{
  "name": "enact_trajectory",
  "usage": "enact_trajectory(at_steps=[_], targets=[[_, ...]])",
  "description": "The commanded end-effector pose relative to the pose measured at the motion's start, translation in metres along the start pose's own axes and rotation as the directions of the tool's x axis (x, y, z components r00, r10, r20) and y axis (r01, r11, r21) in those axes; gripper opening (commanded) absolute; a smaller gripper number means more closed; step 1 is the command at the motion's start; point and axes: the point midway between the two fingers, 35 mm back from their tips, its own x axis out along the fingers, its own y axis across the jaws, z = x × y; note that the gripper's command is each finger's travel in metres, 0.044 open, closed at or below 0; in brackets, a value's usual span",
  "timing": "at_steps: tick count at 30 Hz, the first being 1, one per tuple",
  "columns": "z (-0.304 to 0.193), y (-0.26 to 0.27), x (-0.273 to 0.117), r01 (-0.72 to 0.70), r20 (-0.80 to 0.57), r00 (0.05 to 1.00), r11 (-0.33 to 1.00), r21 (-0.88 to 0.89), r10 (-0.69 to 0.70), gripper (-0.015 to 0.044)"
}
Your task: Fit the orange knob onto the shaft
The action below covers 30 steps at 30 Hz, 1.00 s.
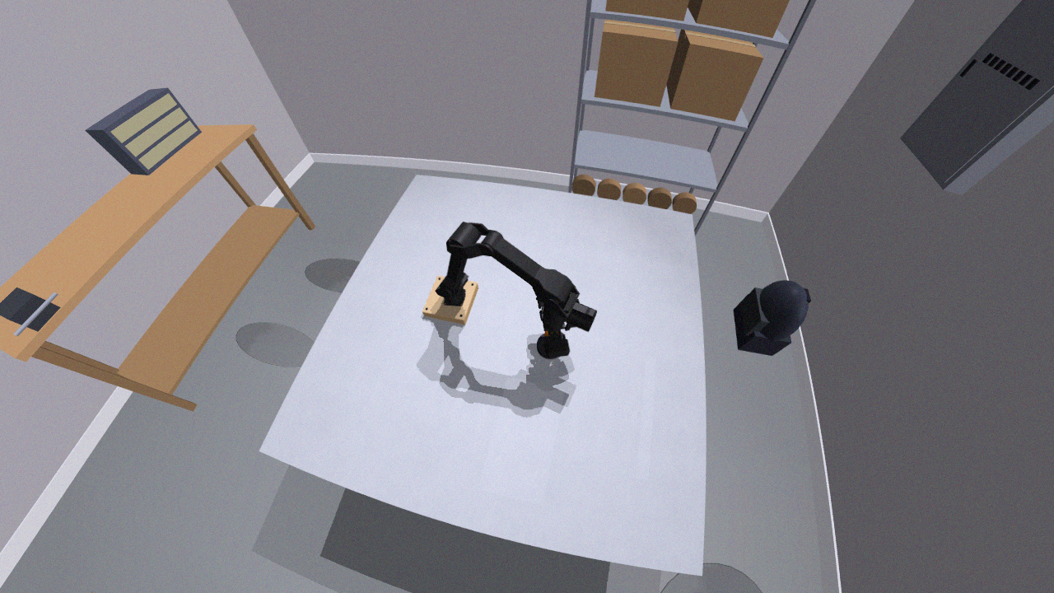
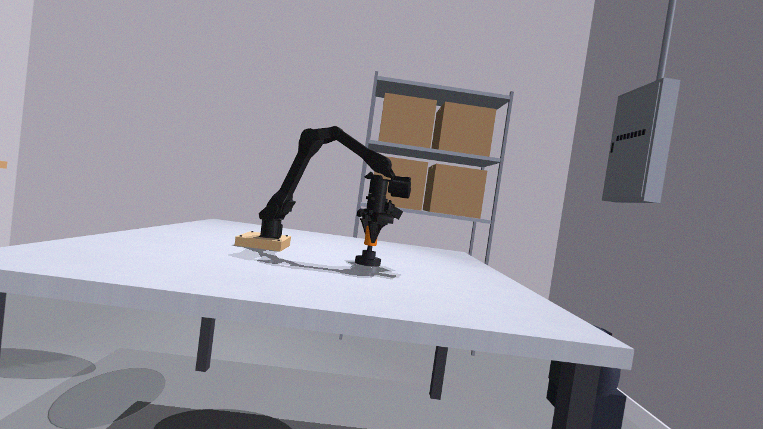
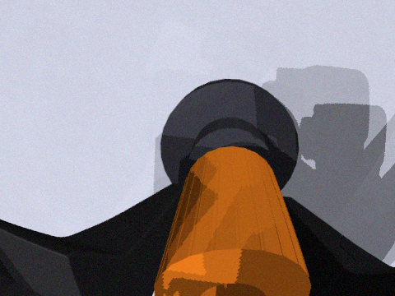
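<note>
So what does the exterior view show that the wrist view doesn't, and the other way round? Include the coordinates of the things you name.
Only the exterior view: the dark shaft [image 2: 369,249] between knob and pedestal, the wooden base plate [image 2: 277,245] and the shelf rack [image 2: 505,133] with boxes.

Only the wrist view: the knob's near end face, with part of a round recess in it.

Both: the orange knob [image 2: 371,239] [image 3: 234,205] held in the gripper [image 2: 371,237] [image 3: 230,201], and the round pedestal [image 2: 368,261] [image 3: 214,103] beyond its lower end.
</note>
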Motion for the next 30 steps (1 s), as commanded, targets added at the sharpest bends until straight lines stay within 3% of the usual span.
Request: enact_trajectory(at_steps=[1,6,30], targets=[[0.0007,-0.0013,-0.0024,0.007,0.001,1.000,0.999,-0.049,-0.007,0.0000],[0.0004,-0.0010,-0.0004,0.007,0.001,1.000,0.979,-0.203,-0.007,0.0000],[0.0001,-0.0010,0.0017,0.007,0.001,1.000,0.979,-0.203,-0.007,0.0000]])
